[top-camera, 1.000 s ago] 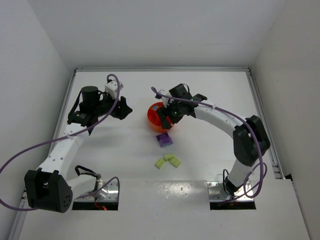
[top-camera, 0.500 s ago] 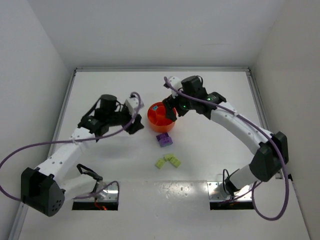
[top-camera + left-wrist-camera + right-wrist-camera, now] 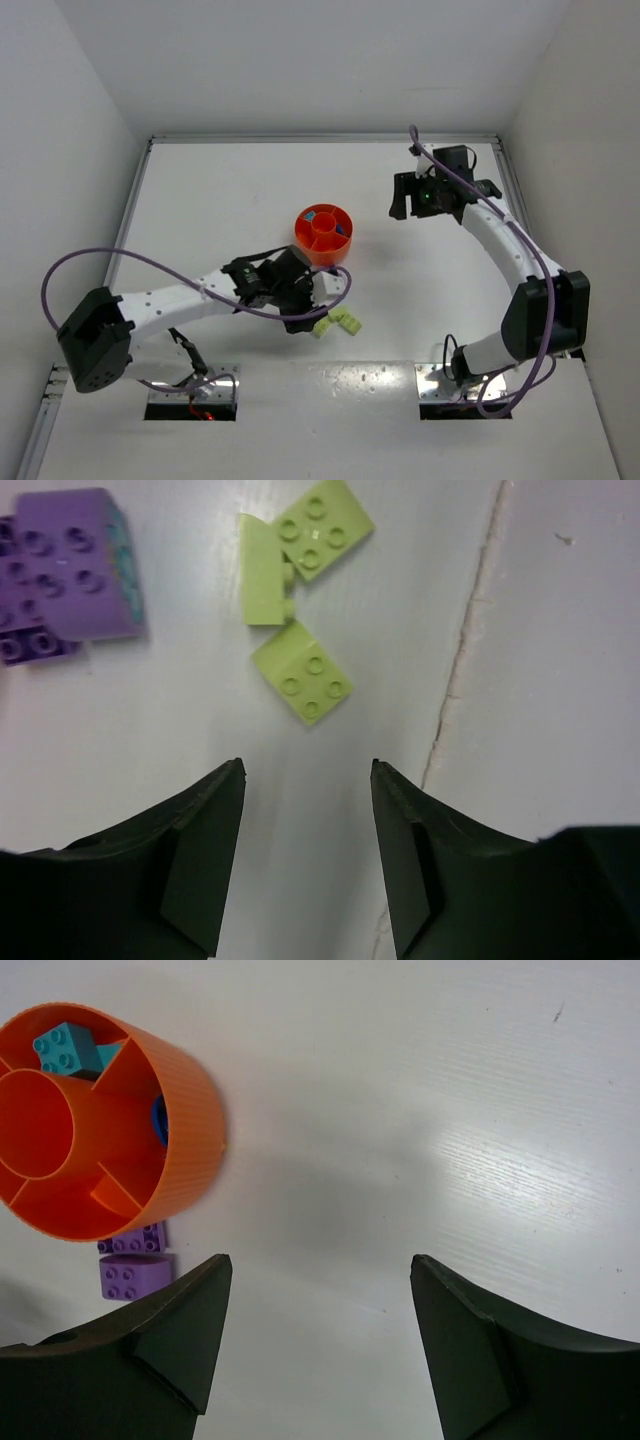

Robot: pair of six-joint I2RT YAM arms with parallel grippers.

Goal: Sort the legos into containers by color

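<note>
The round orange bowl (image 3: 323, 236) stands mid-table; it shows in the right wrist view (image 3: 185, 1150) holding a teal brick (image 3: 65, 1048) and a blue brick (image 3: 158, 1120). Purple bricks (image 3: 70, 565) lie on the table just in front of it, also seen in the right wrist view (image 3: 130, 1265); my left arm hides them from above. Three yellow-green bricks (image 3: 302, 672) lie together (image 3: 340, 322). My left gripper (image 3: 305, 312) is open and empty (image 3: 305, 770), just short of the yellow-green bricks. My right gripper (image 3: 402, 207) is open and empty (image 3: 320, 1260), to the right of the bowl.
A seam in the table surface (image 3: 455, 680) runs just in front of the yellow-green bricks. Purple cables (image 3: 90, 262) loop off both arms. A raised rail (image 3: 520, 220) borders the table's right side.
My left arm has swung from the bowl's left side round to its near side, over the loose bricks. My right gripper has drawn back from the bowl to the right.
</note>
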